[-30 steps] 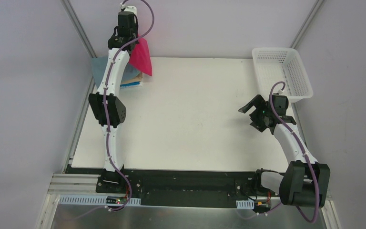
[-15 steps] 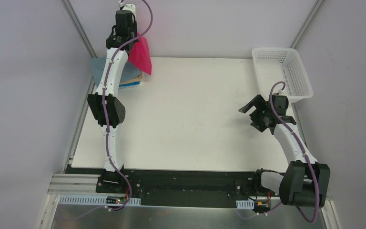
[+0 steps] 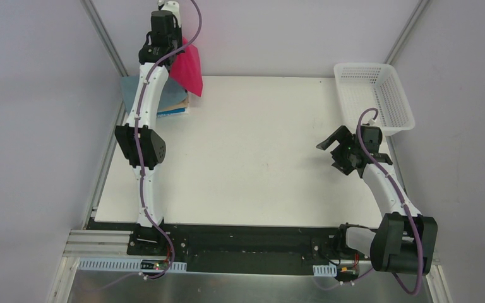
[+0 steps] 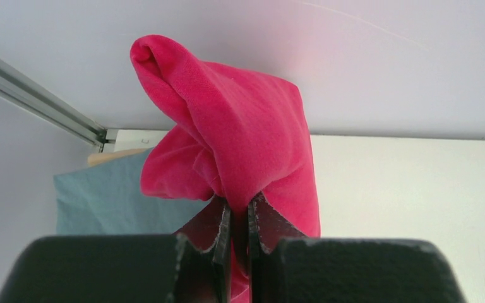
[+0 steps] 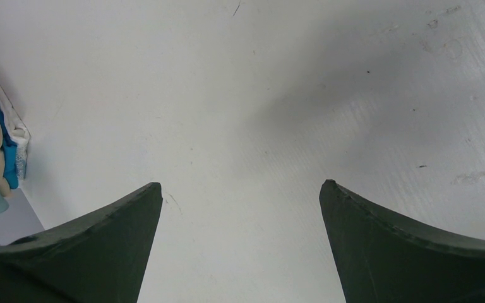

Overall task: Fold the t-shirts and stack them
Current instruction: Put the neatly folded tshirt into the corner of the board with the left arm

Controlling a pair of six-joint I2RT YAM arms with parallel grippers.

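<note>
Fingers nearest us first: the right fingers (image 5: 120,221) stand spread wide with nothing between them, hanging above bare counter (image 3: 252,151) toward its right side. Their wrist view cuts both off at the bottom edge, so we see only the 2 tips. At that view's left edge a sliver of the stack of folded t-shirts (image 5: 3,148) shows tan, blue and white layers with a teal-grey edge beneath; the frame cuts off the rest.

Farther back, at the far left corner, the left fingers (image 4: 221,221) are pinched shut on the crimson-pink t-shirt (image 4: 246,120). It hangs lifted against the back wall, above the stack. The cloth is soft and fuzzy, bunched, with a rolled fold at its top; its lower part is hidden behind the fingers.

From above, the left arm (image 3: 142,120) covers those fingers and much of the stack. We make out a teal-grey top layer beside the arm and tan and blue edges below it. How many shirts lie there, and whether the pink hem touches them, we cannot tell.

At the far right corner sits a white mesh basket (image 3: 360,65), well apart from the shirts.
</note>
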